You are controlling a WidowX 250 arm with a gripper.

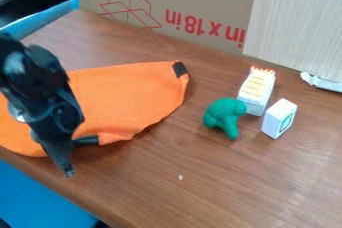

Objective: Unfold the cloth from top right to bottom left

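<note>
So your cloth [127, 97] is the bright orange one, lying pretty flat on the left side of the worktop [227, 182] and running out of view at the left. You've got a black patch [180, 69] at its upper right corner, another [86, 141] on the lower edge, plus slight rumpling beside that one.

The end effector [69, 173] hangs over the near edge of the cloth, with the cloth [127, 99] spreading behind it and to either side. Well to its right sit the toy broccoli [225, 115], a carton [256, 91] behind that and a small box [279, 118]; a cardboard box [200, 2] stands farthest behind.
</note>
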